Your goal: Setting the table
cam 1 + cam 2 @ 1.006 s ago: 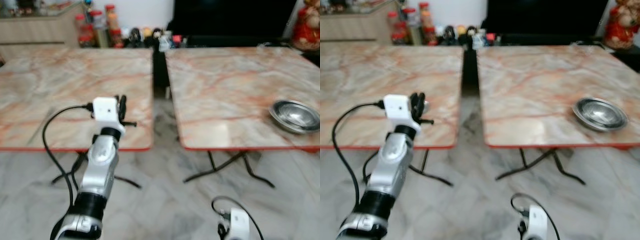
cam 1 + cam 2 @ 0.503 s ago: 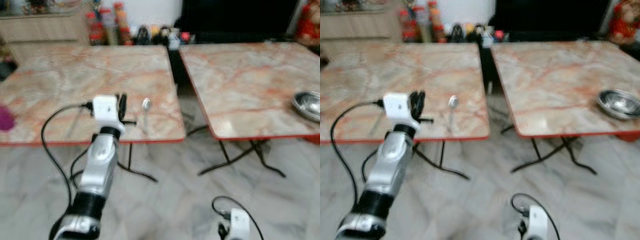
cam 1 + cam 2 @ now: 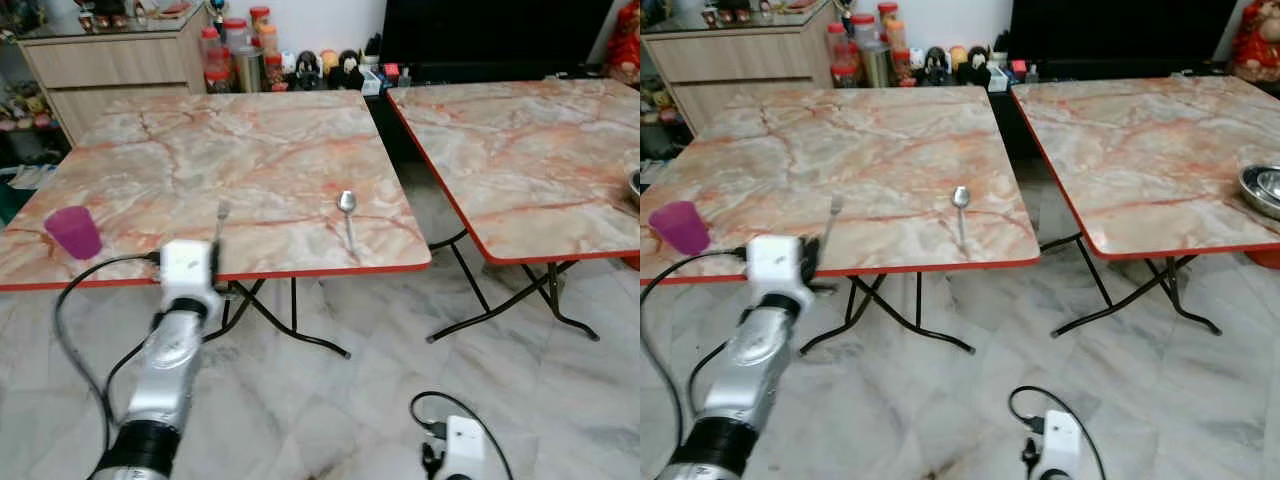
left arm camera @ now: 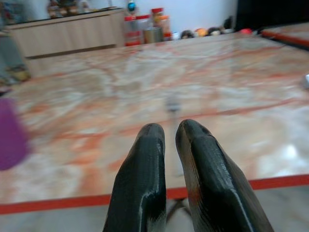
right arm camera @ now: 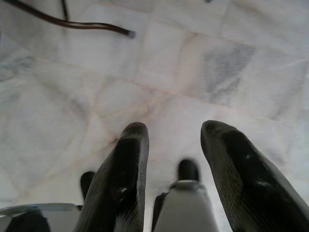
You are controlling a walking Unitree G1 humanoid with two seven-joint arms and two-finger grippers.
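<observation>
Spoon [image 3: 346, 205] and fork [image 3: 220, 215] lying on left marble table [image 3: 260, 150], well apart; purple cup [image 3: 73, 232] near its left front corner. Metal bowl [image 3: 1262, 188] near front edge of second table [image 3: 1140, 130]. Left gripper [image 4: 170, 137] at table's front edge, jaws nearly together, empty. Right gripper [image 5: 174, 140] over floor, jaws wide.
</observation>
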